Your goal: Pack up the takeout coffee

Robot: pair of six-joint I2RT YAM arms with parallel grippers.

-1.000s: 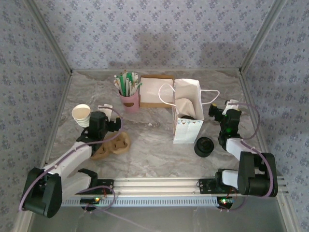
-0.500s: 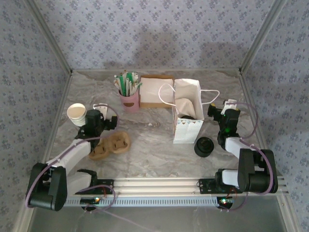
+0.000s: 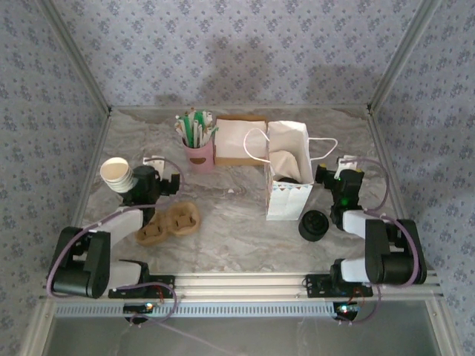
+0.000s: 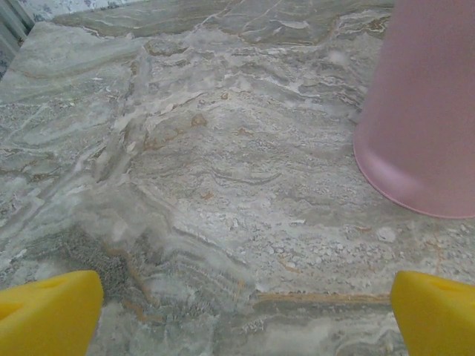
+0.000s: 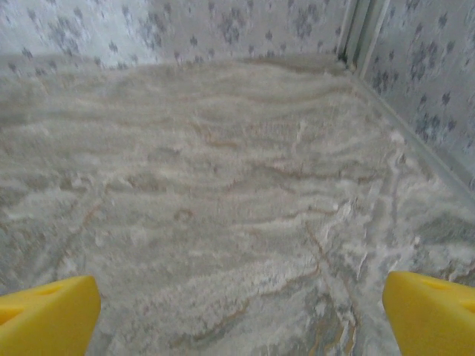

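white paper bag (image 3: 286, 199) = landmark, upright; left gripper (image 4: 241, 311) well left of bag, jaws wide, empty; right gripper (image 5: 237, 315) just right of bag, jaws wide, empty; takeout coffee (image 3: 294, 176) looks to sit inside bag, tan wall plus black lid, tilt unclear; likely light, thin wall crushes, lid pops, spills if tipped; grip mid-wall below lid, soft squeeze; black lid stack (image 3: 313, 225) near bag's front right, not it

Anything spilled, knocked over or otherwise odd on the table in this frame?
Nothing stands out. The white paper bag stands upright and open, the pink cup of sticks is upright, the pile of black lids sits beside the bag, and no spill shows on the marble table.
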